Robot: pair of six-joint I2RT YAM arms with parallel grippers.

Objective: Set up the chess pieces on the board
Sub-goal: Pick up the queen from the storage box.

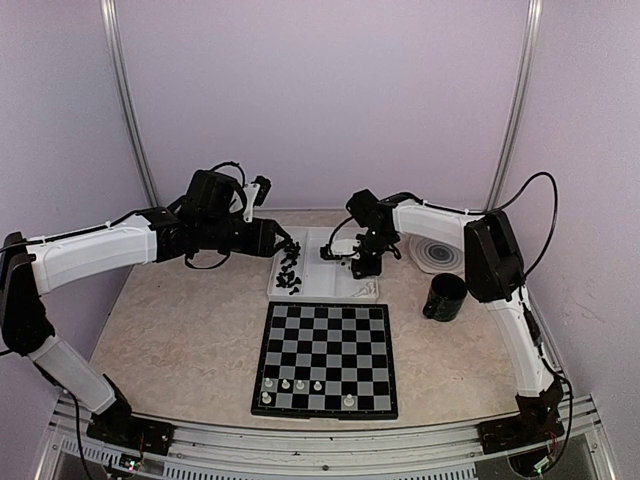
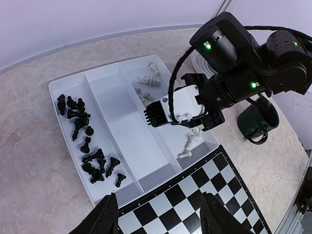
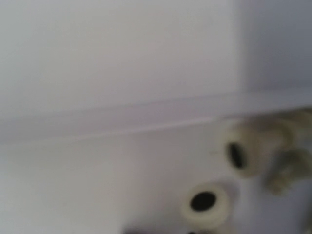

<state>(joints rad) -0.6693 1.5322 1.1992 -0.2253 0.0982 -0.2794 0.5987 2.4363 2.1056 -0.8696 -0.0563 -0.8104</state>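
The board point(image 1: 330, 345) lies at the table's middle, with several white chess pieces point(image 1: 285, 384) standing in its near-left rows. Behind it the white tray point(image 2: 122, 117) holds black pieces point(image 2: 86, 145) in its left compartment and white pieces point(image 2: 190, 144) lying in its right one. My right gripper point(image 1: 366, 268) reaches down into that right compartment. Its wrist view is a blurred close-up of the tray floor and of round piece bases point(image 3: 204, 202), and its fingers do not show. My left gripper point(image 2: 158, 214) hovers open and empty above the tray's left end.
A dark mug point(image 1: 443, 297) stands right of the tray, beside the board's far right corner. A round disc with ring markings point(image 1: 440, 252) lies behind the mug. The tray's middle compartment holds nothing.
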